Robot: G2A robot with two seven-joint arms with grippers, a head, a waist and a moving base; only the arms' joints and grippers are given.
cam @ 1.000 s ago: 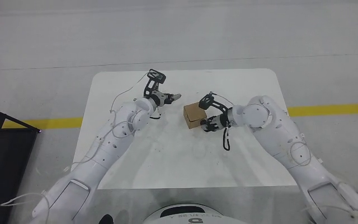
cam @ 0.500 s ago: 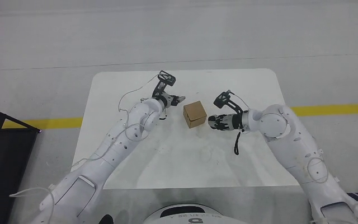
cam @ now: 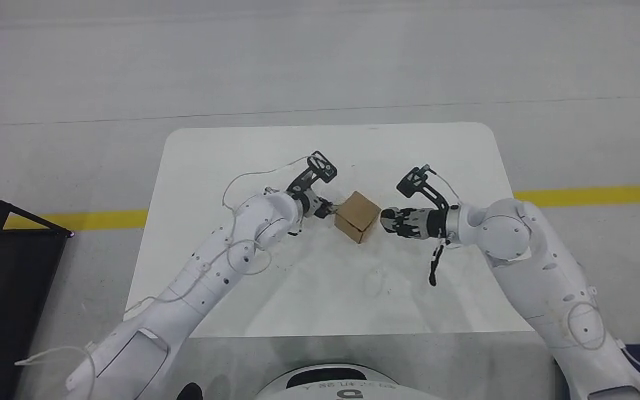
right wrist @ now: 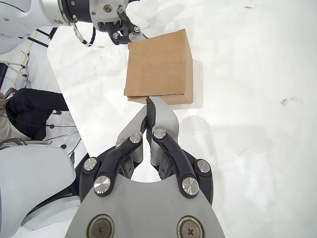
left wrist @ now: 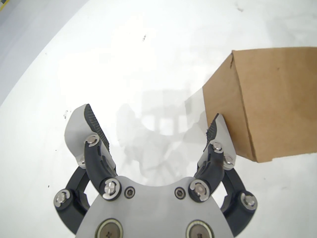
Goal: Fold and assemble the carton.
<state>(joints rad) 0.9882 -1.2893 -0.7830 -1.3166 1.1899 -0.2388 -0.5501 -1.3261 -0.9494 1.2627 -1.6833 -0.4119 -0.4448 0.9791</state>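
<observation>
A small brown cardboard carton [cam: 357, 217] sits folded on the white bench [cam: 420, 290]. The left fingers [left wrist: 95, 125] are apart, one outer face against its side. The right fingers [right wrist: 149, 110] are together, tip at its flap seam. Likely final tucking: next, press that flap home.

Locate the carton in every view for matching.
Top view: carton between left gripper and right gripper.
Left wrist view: carton beside the open left gripper, at one finger's outer side.
Right wrist view: carton just beyond the shut right gripper.
Shared landmark: left gripper at the carton's corner.
</observation>
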